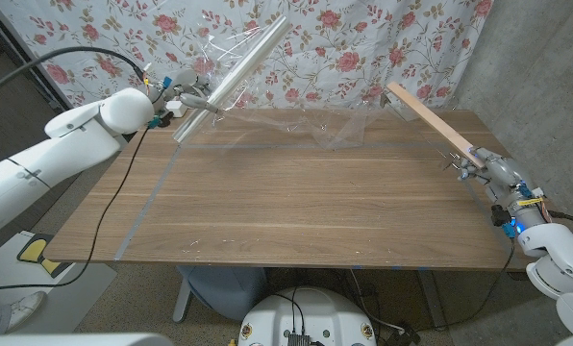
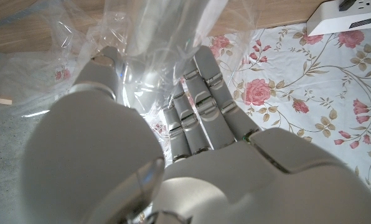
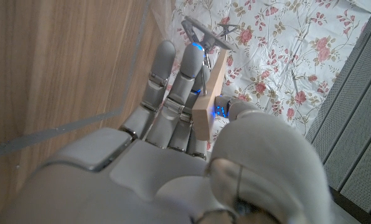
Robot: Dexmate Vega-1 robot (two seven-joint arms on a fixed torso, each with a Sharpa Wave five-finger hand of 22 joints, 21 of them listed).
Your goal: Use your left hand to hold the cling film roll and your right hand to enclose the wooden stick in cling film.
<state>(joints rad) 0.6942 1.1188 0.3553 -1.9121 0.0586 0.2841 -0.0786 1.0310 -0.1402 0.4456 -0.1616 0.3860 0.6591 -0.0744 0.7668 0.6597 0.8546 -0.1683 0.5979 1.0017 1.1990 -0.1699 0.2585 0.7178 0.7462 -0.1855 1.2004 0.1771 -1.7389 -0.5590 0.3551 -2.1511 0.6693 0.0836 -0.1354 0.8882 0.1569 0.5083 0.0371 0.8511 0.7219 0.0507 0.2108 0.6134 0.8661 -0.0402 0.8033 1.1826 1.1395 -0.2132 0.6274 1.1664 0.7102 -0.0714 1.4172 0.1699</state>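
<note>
My left hand (image 1: 192, 99) grips the cling film roll (image 1: 235, 76) near its lower end at the table's back left; the roll slants up to the right, raised off the table. In the left wrist view my fingers (image 2: 201, 102) wrap the clear roll (image 2: 167, 37). A loose sheet of film (image 1: 339, 130) trails from the roll over the table's back middle toward the wooden stick (image 1: 431, 117). My right hand (image 1: 488, 171) holds the stick's near end at the table's right edge, and the stick slants up and back to the left. The right wrist view shows the stick (image 3: 210, 99) between my fingers (image 3: 173, 93) and thumb.
The wooden table (image 1: 296, 211) has a grey tape line (image 1: 152, 197) down its left side. A floral curtain (image 1: 363, 43) hangs behind. A white power strip (image 2: 350, 15) lies by the curtain. A black cable (image 1: 113, 207) crosses the table's left edge.
</note>
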